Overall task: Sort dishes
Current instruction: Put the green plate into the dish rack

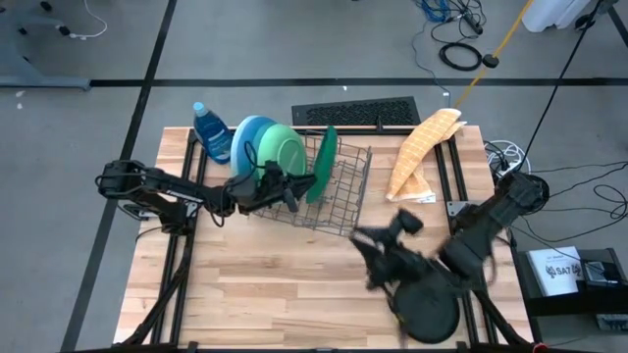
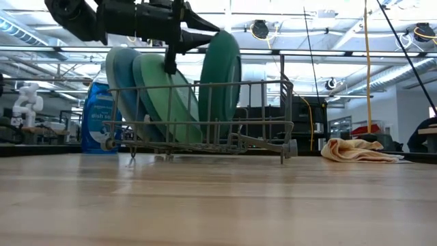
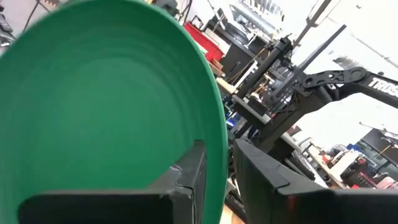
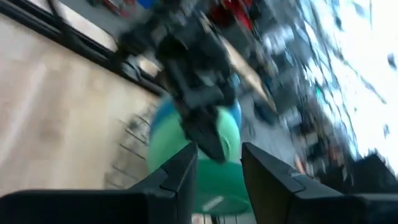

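Observation:
A teal plate stands on edge in the grey wire rack, its lower rim among the wires. A green plate and a light blue plate lean in the rack to its left. My left gripper reaches in level from the table's left, open, with its fingers on either side of the teal plate's upper rim. My right gripper hovers open over the table's near right part with nothing between its fingers. A dark round shape, perhaps the black plate, lies under that arm. My left gripper has the teal plate's upper rim between its two parted fingers, coming level from the table's left. One finger lies close against the plate's face, and I cannot tell whether it touches. A gap shows beside the other finger. The plate stands in the rack.
A blue soap bottle stands at the far left beside the rack. A black keyboard lies behind the rack. A yellow cloth lies at the far right. Bare wood stretches across the table's near half.

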`<control>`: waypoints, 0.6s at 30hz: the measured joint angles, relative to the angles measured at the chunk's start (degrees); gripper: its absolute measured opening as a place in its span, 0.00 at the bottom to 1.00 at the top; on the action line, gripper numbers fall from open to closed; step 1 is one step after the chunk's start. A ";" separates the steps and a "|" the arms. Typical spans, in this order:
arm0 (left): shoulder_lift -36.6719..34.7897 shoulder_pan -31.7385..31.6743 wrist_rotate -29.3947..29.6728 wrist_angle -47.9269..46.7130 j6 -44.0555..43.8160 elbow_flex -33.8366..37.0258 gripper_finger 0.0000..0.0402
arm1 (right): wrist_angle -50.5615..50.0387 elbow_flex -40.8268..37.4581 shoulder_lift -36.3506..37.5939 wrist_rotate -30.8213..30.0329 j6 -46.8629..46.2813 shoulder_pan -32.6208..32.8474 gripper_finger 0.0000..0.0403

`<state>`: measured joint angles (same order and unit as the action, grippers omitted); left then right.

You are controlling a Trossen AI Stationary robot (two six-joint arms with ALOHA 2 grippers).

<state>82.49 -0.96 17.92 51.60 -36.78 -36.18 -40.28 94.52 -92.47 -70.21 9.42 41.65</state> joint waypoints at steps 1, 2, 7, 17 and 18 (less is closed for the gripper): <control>-0.12 0.15 0.30 0.01 0.03 0.00 0.20 | -1.91 0.00 0.00 0.06 -3.00 -1.81 0.29; -0.27 0.27 0.41 0.00 0.03 0.00 0.21 | -4.01 0.00 0.00 0.06 -6.34 -3.89 0.27; -0.66 0.34 0.60 0.50 -0.26 0.00 0.21 | -14.93 -0.31 0.00 4.26 -20.62 -14.00 0.08; -0.67 1.49 -1.12 4.93 1.70 0.00 0.21 | -19.67 -5.88 0.04 19.36 -28.09 -27.51 0.00; -0.72 1.63 -1.36 5.81 2.12 0.00 0.21 | -19.63 -5.87 0.19 19.19 -28.39 -27.61 0.00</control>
<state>81.77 0.68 16.56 57.40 -34.66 -36.18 -59.91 88.65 -92.27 -51.02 -18.97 14.04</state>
